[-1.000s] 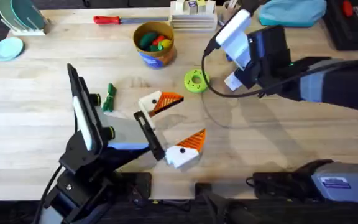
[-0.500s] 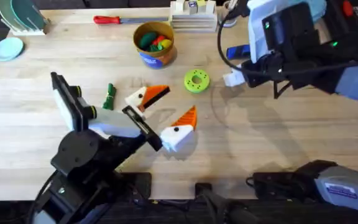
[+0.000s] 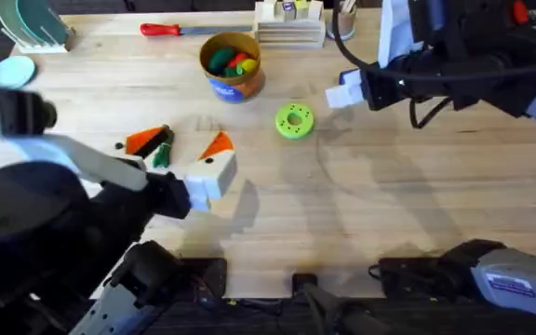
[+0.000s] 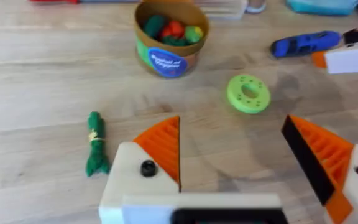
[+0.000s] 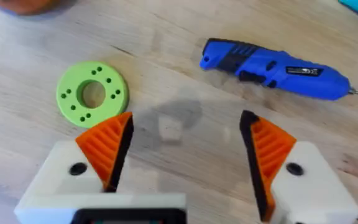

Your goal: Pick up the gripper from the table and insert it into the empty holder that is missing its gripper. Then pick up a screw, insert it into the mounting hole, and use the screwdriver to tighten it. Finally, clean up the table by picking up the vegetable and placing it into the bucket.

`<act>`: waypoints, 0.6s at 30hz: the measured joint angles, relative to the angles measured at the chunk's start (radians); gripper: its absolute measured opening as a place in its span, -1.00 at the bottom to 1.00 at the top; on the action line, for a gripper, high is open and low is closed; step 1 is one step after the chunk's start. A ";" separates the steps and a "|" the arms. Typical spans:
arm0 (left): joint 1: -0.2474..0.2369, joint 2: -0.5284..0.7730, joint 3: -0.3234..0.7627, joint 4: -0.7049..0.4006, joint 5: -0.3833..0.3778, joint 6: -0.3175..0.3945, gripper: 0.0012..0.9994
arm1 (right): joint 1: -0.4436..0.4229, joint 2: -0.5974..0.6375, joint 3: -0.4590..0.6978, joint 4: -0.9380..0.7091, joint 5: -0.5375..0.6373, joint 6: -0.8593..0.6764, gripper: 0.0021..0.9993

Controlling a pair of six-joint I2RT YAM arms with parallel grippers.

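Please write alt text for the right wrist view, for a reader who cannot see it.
The right gripper, its white fingers with orange ribbed pads spread open, hangs over a bare patch of wooden table. The blue screwdriver lies on the wood beyond the fingers, and a lime-green disc with holes lies beside one pad.

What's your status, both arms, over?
Left gripper open, vegetable just ahead of it. Right gripper open, short of screwdriver. Vegetable lying loose, outside bucket. Green disc beside right gripper.
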 joint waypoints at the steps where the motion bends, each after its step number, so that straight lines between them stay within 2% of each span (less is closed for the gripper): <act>1: 0.000 0.032 0.023 -0.028 -0.026 0.000 0.98 | 0.000 0.000 0.000 0.000 -0.007 0.004 0.98; 3: 0.000 0.092 0.055 -0.056 -0.070 -0.008 0.98 | 0.000 0.000 0.000 0.000 -0.019 0.014 0.98; 6: 0.000 0.157 0.070 -0.023 -0.110 -0.048 0.98 | 0.000 0.000 0.000 0.000 -0.028 0.024 0.98; 10: 0.000 0.178 0.071 -0.006 -0.148 -0.090 0.98 | 0.000 0.000 0.000 0.000 -0.037 0.030 0.98; 14: 0.000 0.178 0.071 -0.009 -0.172 -0.100 0.98 | 0.000 0.000 0.000 0.000 -0.038 0.030 0.98; 18: 0.013 0.223 0.085 -0.089 -0.178 -0.139 0.98 | 0.000 0.000 0.000 0.001 -0.038 0.030 0.98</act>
